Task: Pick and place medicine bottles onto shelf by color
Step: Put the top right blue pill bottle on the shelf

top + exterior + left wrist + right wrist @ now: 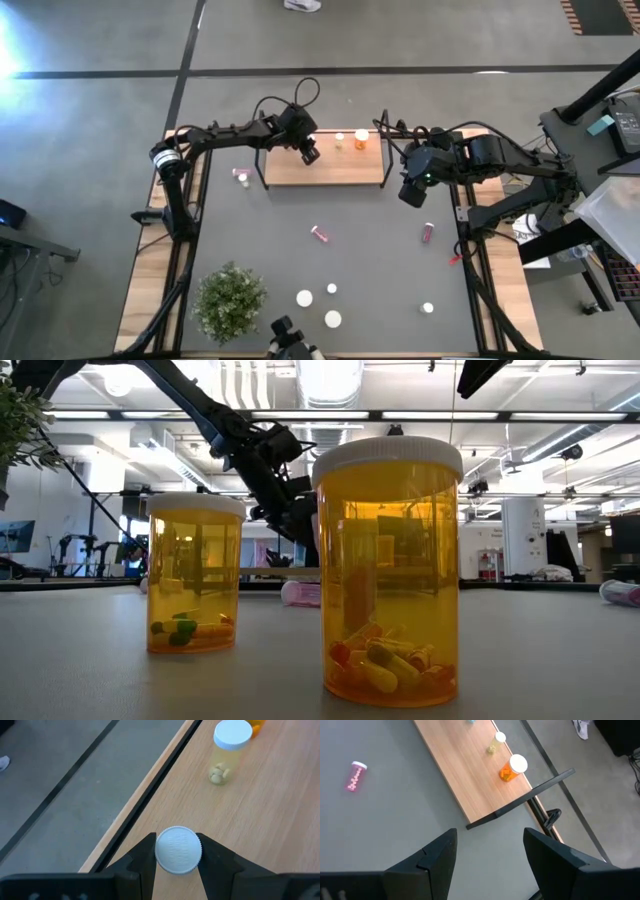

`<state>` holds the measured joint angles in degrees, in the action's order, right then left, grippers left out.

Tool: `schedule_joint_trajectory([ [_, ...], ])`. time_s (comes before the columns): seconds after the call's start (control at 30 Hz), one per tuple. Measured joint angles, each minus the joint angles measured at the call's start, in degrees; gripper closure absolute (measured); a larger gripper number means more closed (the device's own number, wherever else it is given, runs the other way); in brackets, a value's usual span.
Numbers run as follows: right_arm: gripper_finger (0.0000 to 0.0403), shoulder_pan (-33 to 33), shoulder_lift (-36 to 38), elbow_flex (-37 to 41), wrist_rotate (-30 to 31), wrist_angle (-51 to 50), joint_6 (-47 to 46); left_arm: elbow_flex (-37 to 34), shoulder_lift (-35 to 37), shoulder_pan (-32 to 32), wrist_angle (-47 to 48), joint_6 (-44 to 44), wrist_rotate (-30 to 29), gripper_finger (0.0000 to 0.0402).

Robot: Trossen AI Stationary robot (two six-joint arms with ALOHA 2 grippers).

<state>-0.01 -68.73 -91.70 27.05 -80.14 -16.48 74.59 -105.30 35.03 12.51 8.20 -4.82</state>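
White-capped bottle (178,850) clamped over the wooden shelf (260,820), bottom centre of the left wrist frame.
Left gripper (177,857) closed on its ribbed cap; farther up, a pale yellow bottle (227,751) standing upright. Right gripper (490,851) gaping, empty, above grey mat (380,830).

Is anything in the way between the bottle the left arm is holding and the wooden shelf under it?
Nothing visible. The left gripper has its jaws closed on a white-capped bottle above bare wood of the shelf. The pale yellow bottle stands farther along the board, off to one side, not underneath.
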Motion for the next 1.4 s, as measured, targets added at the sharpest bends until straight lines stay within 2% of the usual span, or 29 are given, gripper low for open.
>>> schedule_joint_trajectory([
  [0.97,0.0184,0.0,0.0,0.0,0.0,0.0,0.0,-0.3,-0.4,0.1,0.0,-0.5,0.1,0.0294],
  [1.2,0.0184,0.0,0.0,0.0,0.0,0.0,0.0,-0.3,-0.4,0.1,0.0,-1.4,0.1,0.0272],
  [1.4,0.0184,0.0,0.0,0.0,0.0,0.0,0.0,-0.3,-0.4,0.1,0.0,-1.8,0.1,0.0269],
])
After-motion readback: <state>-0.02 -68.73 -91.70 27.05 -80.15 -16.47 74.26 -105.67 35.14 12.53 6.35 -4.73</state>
